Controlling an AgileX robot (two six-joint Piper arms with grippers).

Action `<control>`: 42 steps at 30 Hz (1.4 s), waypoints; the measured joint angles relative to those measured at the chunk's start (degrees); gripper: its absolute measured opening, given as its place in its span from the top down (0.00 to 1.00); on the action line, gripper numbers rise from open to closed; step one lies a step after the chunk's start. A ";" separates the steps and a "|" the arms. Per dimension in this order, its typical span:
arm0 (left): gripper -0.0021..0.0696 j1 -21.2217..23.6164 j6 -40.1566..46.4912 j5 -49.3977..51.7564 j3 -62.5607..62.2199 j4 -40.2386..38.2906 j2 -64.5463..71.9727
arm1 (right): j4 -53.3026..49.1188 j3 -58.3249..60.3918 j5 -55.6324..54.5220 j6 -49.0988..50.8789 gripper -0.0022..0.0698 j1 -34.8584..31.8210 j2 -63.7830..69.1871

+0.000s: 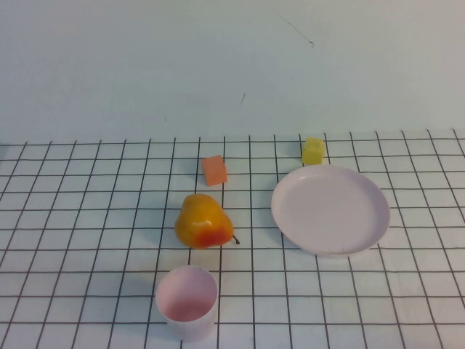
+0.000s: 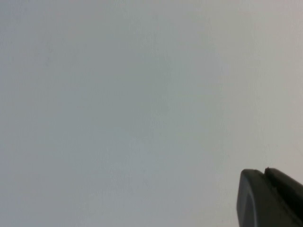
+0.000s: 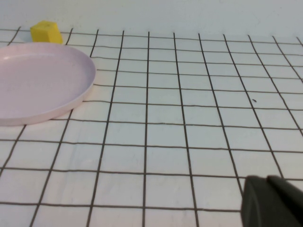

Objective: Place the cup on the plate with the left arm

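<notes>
The pale pink cup point(image 1: 187, 302) stands upright and empty at the near edge of the table, just in front of the pear. The round pale pink plate point(image 1: 330, 209) lies empty to the right of the pear; it also shows in the right wrist view point(image 3: 38, 85). Neither arm shows in the high view. My left gripper point(image 2: 264, 171) shows only as dark fingertips held together against a blank pale surface, empty, with no task object near it. My right gripper point(image 3: 267, 179) has its fingertips together, empty, low over the grid cloth to the right of the plate.
A yellow-orange pear point(image 1: 203, 222) lies behind the cup, left of the plate. A small orange block point(image 1: 214, 170) sits behind the pear. A small yellow block point(image 1: 313, 150) sits just behind the plate and shows in the right wrist view point(image 3: 46, 32). A pale wall stands behind.
</notes>
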 joint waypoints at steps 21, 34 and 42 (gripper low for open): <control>0.97 0.00 5.99 42.99 -39.16 -20.90 40.63 | 0.00 0.00 0.00 0.00 0.97 0.00 0.00; 0.80 -0.72 27.61 69.40 -53.31 -35.98 66.43 | 0.00 0.00 0.00 0.00 0.97 0.00 0.00; 0.56 -11.06 26.09 68.49 -56.31 -24.27 72.56 | 0.00 0.00 0.00 0.00 0.97 0.00 0.00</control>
